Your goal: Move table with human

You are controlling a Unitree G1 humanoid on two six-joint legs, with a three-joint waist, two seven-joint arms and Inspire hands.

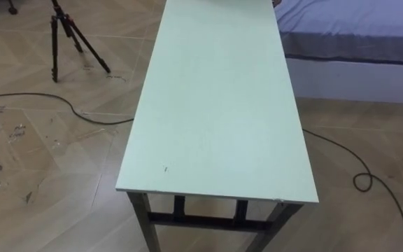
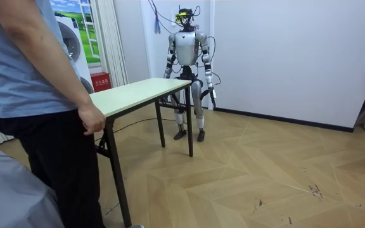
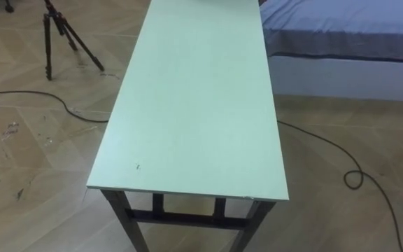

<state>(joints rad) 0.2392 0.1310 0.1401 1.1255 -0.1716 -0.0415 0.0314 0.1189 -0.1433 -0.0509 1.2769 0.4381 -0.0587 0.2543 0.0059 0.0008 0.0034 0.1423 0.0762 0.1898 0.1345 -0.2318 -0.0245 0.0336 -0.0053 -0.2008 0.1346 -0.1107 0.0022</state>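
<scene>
**Table lies lengthwise between robot and person**

Table [image 2: 141, 90] stands on all its legs on the wood parquet floor [image 2: 265, 171]. Its long axis runs straight from robot to person. One short end is just in front of the robot, the other is at the person [image 2: 37, 95] on the room view's left. From the head camera it points directly away from the robot.

Top: flat long rectangle, pale green matte surface, thin light edge, a small dark speck near the robot's end. Frame: dark straight metal legs, with a cross rail joining the pair at the robot's end.

The person's hand [image 2: 92, 119] is curled at the short edge at their end.

Robot stands upright facing down the table, arms hanging. Left hand [image 2: 213, 96] hangs beside its thigh, apart from the table. Right hand [image 2: 168, 75] is low by the table's corner, contact unclear. Pose of either hand: cannot tell at this range.

Alongside: black tripod [image 1: 68, 35] and a floor cable [image 1: 47, 98] on the robot's left, and a bed [image 1: 355, 42] with a blue-grey cover on its right.
</scene>
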